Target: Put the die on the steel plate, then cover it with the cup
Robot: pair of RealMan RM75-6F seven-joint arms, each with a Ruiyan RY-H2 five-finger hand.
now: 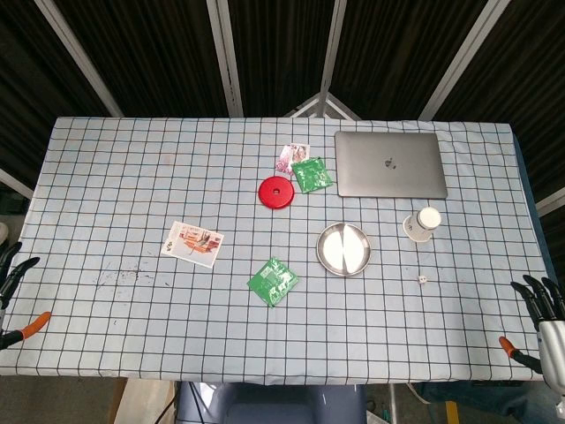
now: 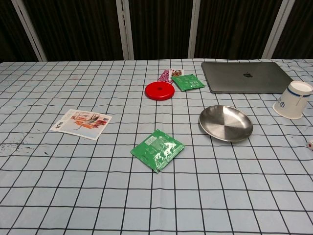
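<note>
Checkered tablecloth (image 1: 132, 177) setup: tiny die (image 1: 423, 279) looks light and slippery, so pinch opposite faces; both hands (left (image 1: 11, 269), right (image 1: 540, 305)) idle, fingers spread, empty.

My head view looks steeply down on the counter (image 1: 106, 327) from high above its near edge, far enough back to take in the whole top, with the plate (image 1: 343, 249) a little right of centre. My chest view sits low and closer, facing across the counter toward the dark back wall; there the plate (image 2: 225, 123) lies right of centre. Both views share the stretch around the plate: the laptop (image 1: 389, 164) beyond it and the cup (image 1: 425, 223) to its right.
</note>
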